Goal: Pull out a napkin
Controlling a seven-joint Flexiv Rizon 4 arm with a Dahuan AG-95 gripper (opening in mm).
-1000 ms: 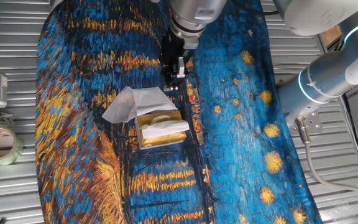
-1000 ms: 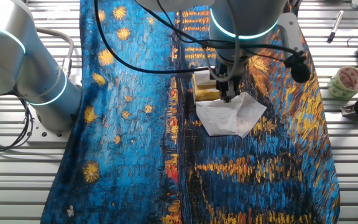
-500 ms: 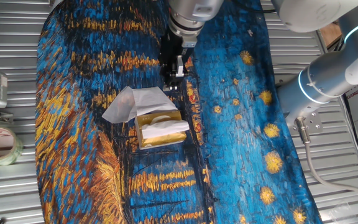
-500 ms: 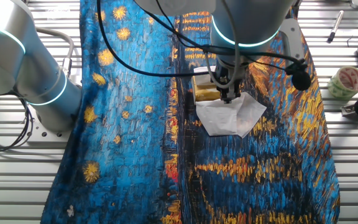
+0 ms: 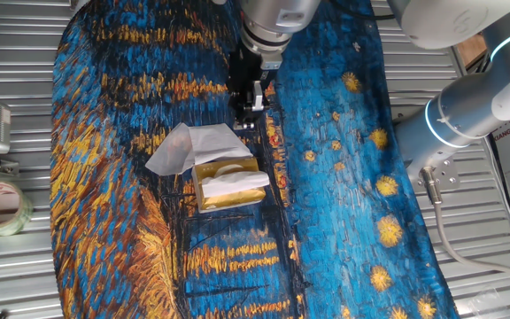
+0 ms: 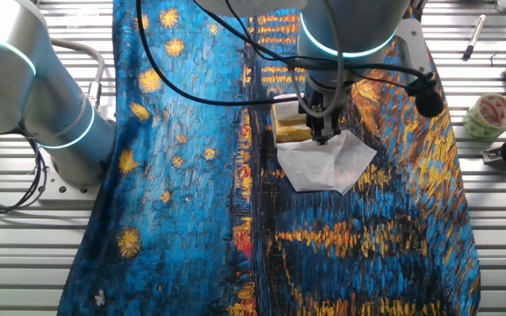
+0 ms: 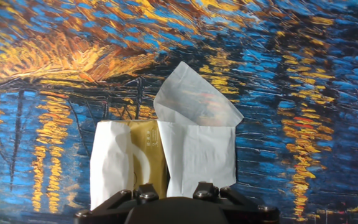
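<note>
Gripper: my gripper (image 5: pixel 247 108) hangs just above centre of one fixed view, over the far edge of the loose sheet. The jaws look nearly closed with nothing in them, but I cannot tell for certain; the hand view shows no fingertips.

Napkin: the napkin (image 5: pixel 190 145) lies spread on the painted cloth (image 5: pixel 343 195), left of centre, with one edge draped against the gold tissue box (image 5: pixel 228 188). In the hand view the napkin (image 7: pixel 194 134) fills the lower centre, one corner folded upward.

Next sheet: a fresh tissue (image 5: pixel 235 182) stands up out of the box slot.

Change: over the last second the sheet, the box and the cloth on the desk have not shifted; the arm shows only a slight wobble.

Meaning: I judge the pull complete and the sheet released.
</note>
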